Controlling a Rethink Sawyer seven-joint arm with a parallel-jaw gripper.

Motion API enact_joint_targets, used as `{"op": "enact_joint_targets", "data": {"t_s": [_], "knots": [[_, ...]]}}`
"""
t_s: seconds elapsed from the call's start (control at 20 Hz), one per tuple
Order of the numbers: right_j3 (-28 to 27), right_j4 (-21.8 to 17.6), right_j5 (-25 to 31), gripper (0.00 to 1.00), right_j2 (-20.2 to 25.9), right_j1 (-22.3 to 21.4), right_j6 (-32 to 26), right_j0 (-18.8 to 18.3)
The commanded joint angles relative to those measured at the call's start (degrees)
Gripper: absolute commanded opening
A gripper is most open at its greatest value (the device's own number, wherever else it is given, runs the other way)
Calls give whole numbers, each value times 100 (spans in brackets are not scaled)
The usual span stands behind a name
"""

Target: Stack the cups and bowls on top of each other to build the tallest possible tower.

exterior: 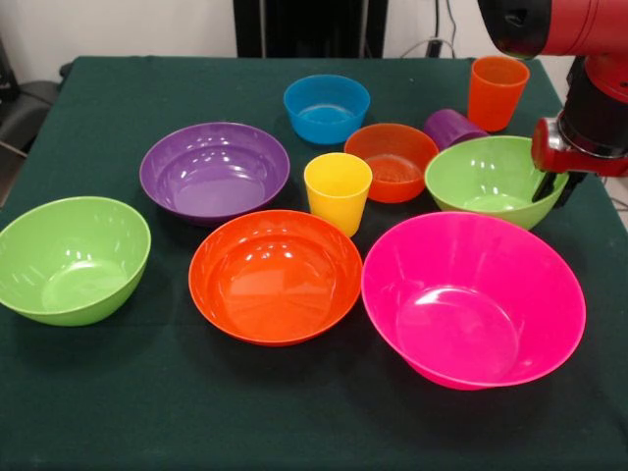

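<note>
My gripper (553, 190) hangs open at the right, its fingers on either side of the right rim of a green bowl (486, 177). In front of that bowl sits the huge pink bowl (471, 304), with the large orange bowl (275, 280) to its left. A purple bowl (214, 169), a second green bowl (71, 257), a small orange bowl (391, 162) and a blue bowl (326, 108) stand apart. The yellow cup (338, 191) and the orange cup (497, 93) are upright; the purple cup (451, 128) lies on its side. No tower shows: nothing is nested.
Everything rests on a dark green tablecloth (147, 88). The red and black arm (579, 29) comes down at the top right, above the orange cup. The table's right edge is close behind the gripper.
</note>
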Motion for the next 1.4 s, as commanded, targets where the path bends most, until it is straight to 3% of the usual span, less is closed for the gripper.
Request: {"op": "enact_joint_targets", "data": {"t_s": [0.05, 0.5, 1.0, 1.4], "knots": [[-75, 119, 66, 0, 461, 125, 851, 96], [-279, 226, 507, 0, 313, 46, 1097, 205], [54, 372, 874, 0, 297, -376, 1101, 176], [372, 447, 733, 0, 221, -539, 1098, 250]]}}
